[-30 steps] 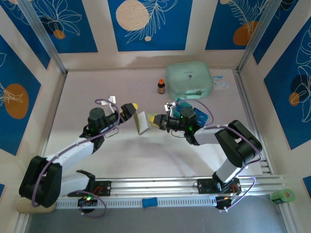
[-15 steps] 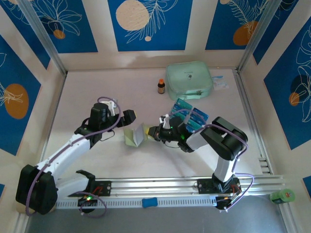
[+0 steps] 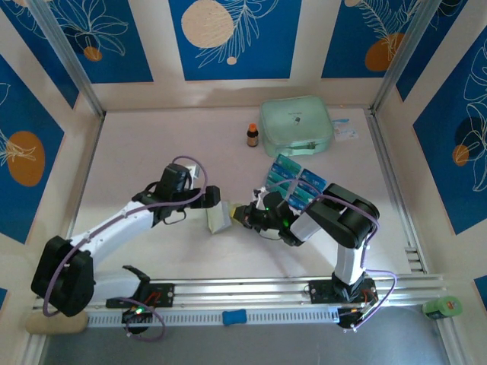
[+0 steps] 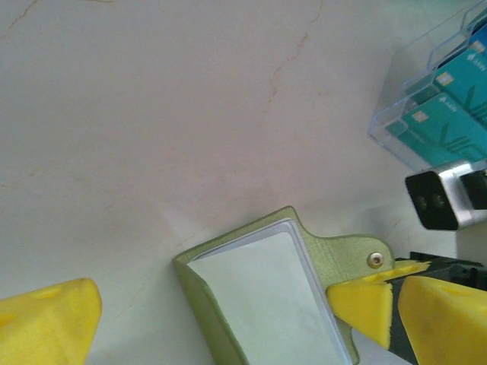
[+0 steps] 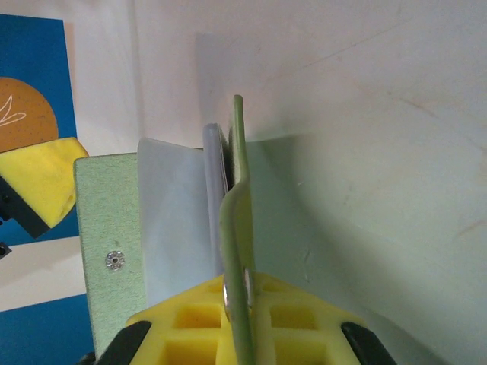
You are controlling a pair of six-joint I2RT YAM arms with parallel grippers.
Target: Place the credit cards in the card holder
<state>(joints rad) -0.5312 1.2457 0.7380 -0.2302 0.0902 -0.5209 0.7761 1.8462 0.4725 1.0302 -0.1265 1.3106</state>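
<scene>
Right gripper (image 5: 237,308) is pinched tight on the snap flap of the small olive-green folding card holder (image 3: 218,217), propping it on edge in mid-table. Left gripper (image 3: 212,201) hangs just beside it, jaws spread wide and empty. This looks like the opening step: the teal-blue credit cards (image 3: 296,181) sit in their clear plastic tray (image 4: 396,114) nearby. Next, the left likely needs to steady the pale inner leaf, exposing a pocket.

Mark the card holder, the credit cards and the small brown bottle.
card holder (image 4: 338,257), left wrist view, olive snap flap.
credit cards (image 3: 295,181), top external view, middle of teal stack.
small brown bottle (image 3: 253,137), top external view, its body.
</scene>
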